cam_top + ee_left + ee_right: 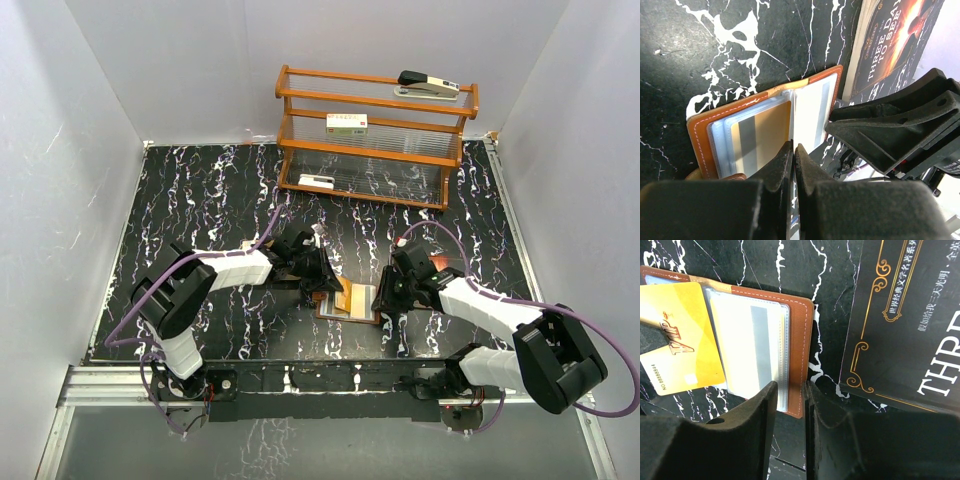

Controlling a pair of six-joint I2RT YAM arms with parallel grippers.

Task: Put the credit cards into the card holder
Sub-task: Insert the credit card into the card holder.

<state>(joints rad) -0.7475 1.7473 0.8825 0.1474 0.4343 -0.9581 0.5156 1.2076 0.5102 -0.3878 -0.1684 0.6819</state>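
My left arm reaches in from the near left across the black marbled table (200, 200). My left gripper (792, 148) is at the middle of the table, over the left half of the wallet (801, 340). Its fingers are squeezed to a hairline, pinched on the edge of the gold card (682, 335). In the right wrist view one dark finger lies over that card's left edge. The gold card sits slightly tilted over the wallet's left half, lettered face up. Its far end sticks out past the wallet's far edge, so it is not wholly in a pocket.

The wallet lies open and flat near the front middle of the table, its brown leather rim with pale stitching around clear plastic pockets. In the right-hand pocket sits a pale card (760, 350) with a grey stripe.

Far behind the wallet a wooden rack (375, 135) stands against the back wall, with a stapler (428, 85) on its top shelf.

My right gripper (791, 390) comes in from the right at the wallet's near right corner. Its fingers are a little apart, and the wallet's brown edge shows in the gap. I cannot tell whether they touch the leather.

Just right of the wallet lies a dark book (910, 325) with gold ornament and pale lettering, flat on the table and not touching the wallet.
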